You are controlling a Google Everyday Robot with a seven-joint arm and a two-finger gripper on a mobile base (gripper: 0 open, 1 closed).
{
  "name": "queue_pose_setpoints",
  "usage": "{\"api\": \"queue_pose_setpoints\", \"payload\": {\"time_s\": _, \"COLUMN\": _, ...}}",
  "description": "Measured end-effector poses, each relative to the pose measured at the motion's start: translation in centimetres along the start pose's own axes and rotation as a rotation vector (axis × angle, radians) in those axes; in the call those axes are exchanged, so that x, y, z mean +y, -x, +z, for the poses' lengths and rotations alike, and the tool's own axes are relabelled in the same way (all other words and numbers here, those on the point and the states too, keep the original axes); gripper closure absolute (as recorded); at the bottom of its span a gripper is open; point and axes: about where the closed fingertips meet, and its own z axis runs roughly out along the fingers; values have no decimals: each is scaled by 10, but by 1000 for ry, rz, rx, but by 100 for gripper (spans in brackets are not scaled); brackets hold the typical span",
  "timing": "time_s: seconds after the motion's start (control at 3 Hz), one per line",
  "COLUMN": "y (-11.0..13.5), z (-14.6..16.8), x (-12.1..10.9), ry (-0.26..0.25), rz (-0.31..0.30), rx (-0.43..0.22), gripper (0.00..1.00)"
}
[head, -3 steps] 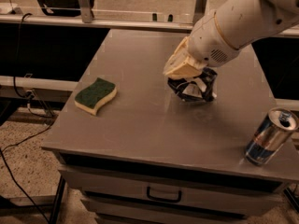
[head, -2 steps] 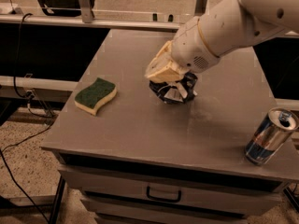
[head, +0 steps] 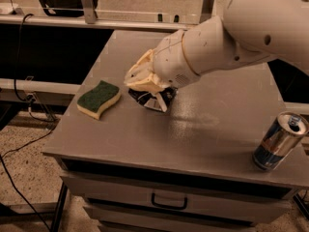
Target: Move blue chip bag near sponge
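Claw gripping blue chip bag from above, near sponge

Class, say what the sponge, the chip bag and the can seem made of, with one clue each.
Sponge: pale foam under matte green scouring layer. Blue chip bag, under the gripper: likely glossy foil, crinkled glints. Can: probably metal, shiny silver rim.

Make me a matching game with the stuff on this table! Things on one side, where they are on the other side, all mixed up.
Things:
1. sponge
2. blue chip bag
3. drink can
4. gripper

Places:
A. front right corner of the table
B. right on top of the bag
C. left side, green face up
D. middle, under the gripper, a little right of the sponge

Pairs: 1-C, 2-D, 3-A, 4-B
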Motion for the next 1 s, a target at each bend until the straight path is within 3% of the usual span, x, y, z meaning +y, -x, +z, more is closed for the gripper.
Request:
{"api": "queue_pose_setpoints", "payload": {"time_s": 0.67, "y": 23, "z": 26, "x": 11, "ry": -34, "rz": -33, "rx": -61, "gripper": 100}}
{"api": "queue_pose_setpoints", "payload": {"time_s": 1.0, "y": 26, "z": 26, "x": 11, "ry": -35, "rz": -39, "rx": -61, "gripper": 82}}
